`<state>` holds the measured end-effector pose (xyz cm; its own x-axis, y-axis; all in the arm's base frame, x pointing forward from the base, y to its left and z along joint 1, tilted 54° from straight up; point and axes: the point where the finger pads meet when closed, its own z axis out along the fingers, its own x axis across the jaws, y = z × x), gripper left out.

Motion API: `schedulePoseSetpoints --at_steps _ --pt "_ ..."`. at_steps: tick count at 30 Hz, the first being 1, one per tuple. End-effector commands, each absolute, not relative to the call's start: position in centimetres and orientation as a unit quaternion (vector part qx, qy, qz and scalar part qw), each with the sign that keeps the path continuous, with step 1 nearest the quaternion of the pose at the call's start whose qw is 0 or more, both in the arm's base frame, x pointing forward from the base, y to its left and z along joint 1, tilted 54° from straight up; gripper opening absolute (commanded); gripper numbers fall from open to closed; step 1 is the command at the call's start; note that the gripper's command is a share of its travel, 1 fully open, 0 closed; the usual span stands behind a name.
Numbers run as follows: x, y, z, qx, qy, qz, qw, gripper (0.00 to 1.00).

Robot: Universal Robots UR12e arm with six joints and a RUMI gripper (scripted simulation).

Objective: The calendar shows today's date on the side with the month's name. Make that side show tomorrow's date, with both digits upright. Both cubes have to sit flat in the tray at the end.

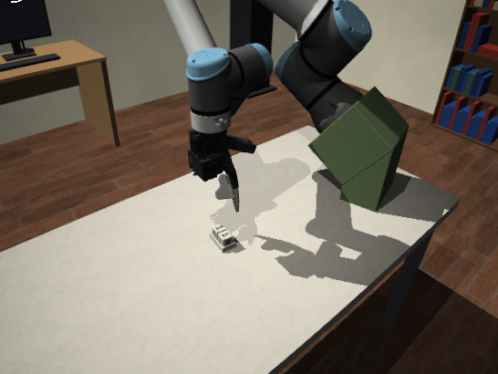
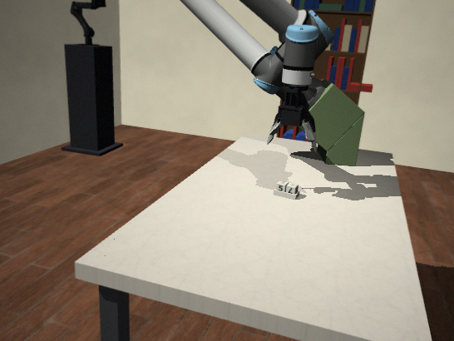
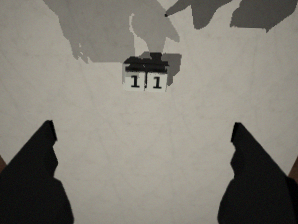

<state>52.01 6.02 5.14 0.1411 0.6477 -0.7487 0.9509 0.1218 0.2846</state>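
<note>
From wrist, cubes (image 3: 145,82) read 11; exterior shows other digits.

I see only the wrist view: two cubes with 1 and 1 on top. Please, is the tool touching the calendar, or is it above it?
Observer: Above it. The tool, open and empty, hangs over the table, beyond the calendar, not touching.
Operator: Has the calendar digits on its side also?
Observer: Yes, the side toward the exterior camera bears dark marks, too small to read surely.
Operator: Is any obstacle near?
Observer: A tilted green block stands at the table's far end, apart from the calendar.
</note>
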Motion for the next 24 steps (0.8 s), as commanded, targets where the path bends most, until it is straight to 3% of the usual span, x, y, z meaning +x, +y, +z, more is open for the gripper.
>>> schedulePoseSetpoints --at_steps 1,24 --pt "51.77 5.62 6.41 0.637 0.622 -0.172 0.421 1.0" --pt "51.71 5.51 6.64 0.64 0.618 -0.168 0.424 1.0"
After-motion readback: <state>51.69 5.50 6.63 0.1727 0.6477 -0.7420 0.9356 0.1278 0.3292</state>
